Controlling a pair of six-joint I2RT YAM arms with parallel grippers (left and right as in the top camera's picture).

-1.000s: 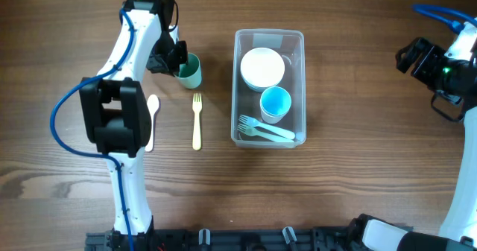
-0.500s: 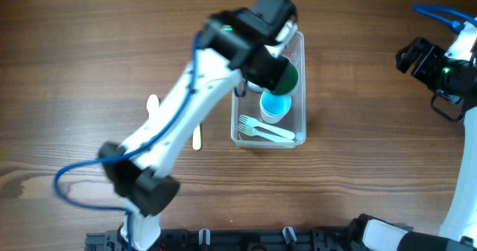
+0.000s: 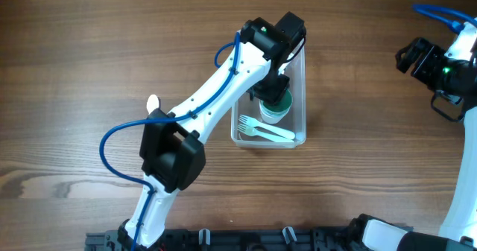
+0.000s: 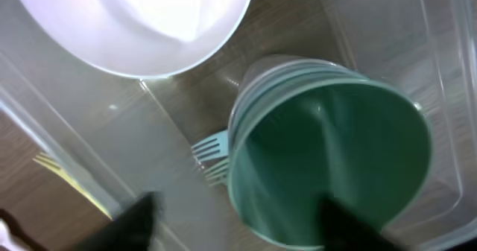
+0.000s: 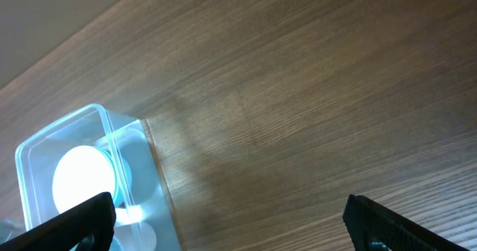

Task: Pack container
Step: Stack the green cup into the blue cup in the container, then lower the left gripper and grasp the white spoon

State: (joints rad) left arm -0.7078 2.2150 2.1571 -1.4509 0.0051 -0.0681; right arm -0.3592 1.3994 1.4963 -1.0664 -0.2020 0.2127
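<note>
2 claws, both spread: left claw [image 4: 246, 225] hangs directly over the green cup [image 4: 328, 169] nested in the container [image 3: 301, 128], whose long axis runs away from the robot; right claw [image 5: 231, 225] sits well apart.

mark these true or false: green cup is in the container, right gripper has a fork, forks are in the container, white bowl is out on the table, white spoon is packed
1. The green cup is in the container. True; it sits stacked in another cup there.
2. The right gripper holds a fork. False; it is open and empty, off to the side of the container.
3. Forks lie in the container. True.
4. The white bowl is out on the table. False; it is inside the container, next to the green cup.
5. The white spoon is packed. False; it lies on the table outside the container, partly hidden by the left arm.
</note>
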